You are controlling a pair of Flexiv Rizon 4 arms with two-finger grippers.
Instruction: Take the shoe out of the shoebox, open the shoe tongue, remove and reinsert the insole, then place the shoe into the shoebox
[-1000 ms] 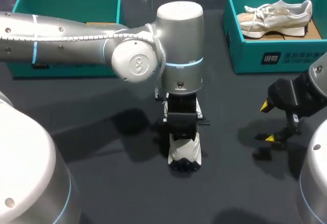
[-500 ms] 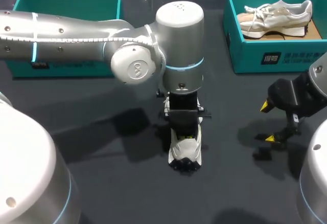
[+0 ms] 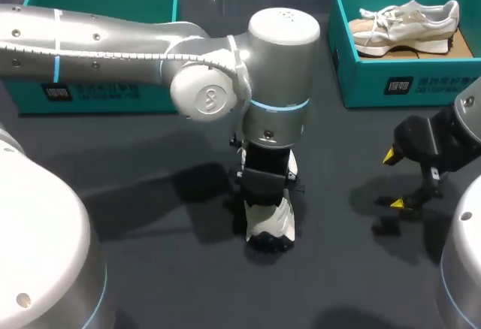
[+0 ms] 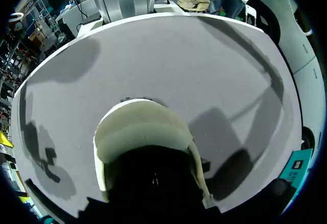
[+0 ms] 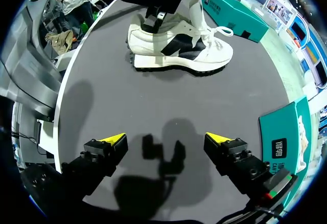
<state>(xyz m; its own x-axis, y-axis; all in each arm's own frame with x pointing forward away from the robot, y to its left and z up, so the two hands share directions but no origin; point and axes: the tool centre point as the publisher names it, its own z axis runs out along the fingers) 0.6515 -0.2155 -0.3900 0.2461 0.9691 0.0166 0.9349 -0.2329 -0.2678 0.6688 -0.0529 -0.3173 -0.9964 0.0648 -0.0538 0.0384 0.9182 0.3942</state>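
Observation:
A white shoe with black patches [image 3: 270, 224] lies on the dark table at the middle, its heel toward the front edge. My left gripper [image 3: 268, 192] reaches straight down into its opening near the heel. In the right wrist view the shoe [image 5: 179, 50] lies on its sole with loose laces, and the left gripper [image 5: 156, 18] stands in it. In the left wrist view only the heel [image 4: 138, 127] shows, and the fingertips are hidden inside the shoe. My right gripper [image 3: 394, 179] hovers open and empty at the table's right [image 5: 166, 139].
A teal shoebox [image 3: 398, 85] at the back right holds a second, beige-white shoe [image 3: 406, 21]. Another teal shoebox [image 3: 90, 92] stands at the back left, partly behind my left arm. In the right wrist view, that back-left box [image 5: 232, 12] sits beyond the shoe.
My left arm's wrist has shifted a little to the right over the shoe, which has stayed nearly in place. The right arm has not moved.

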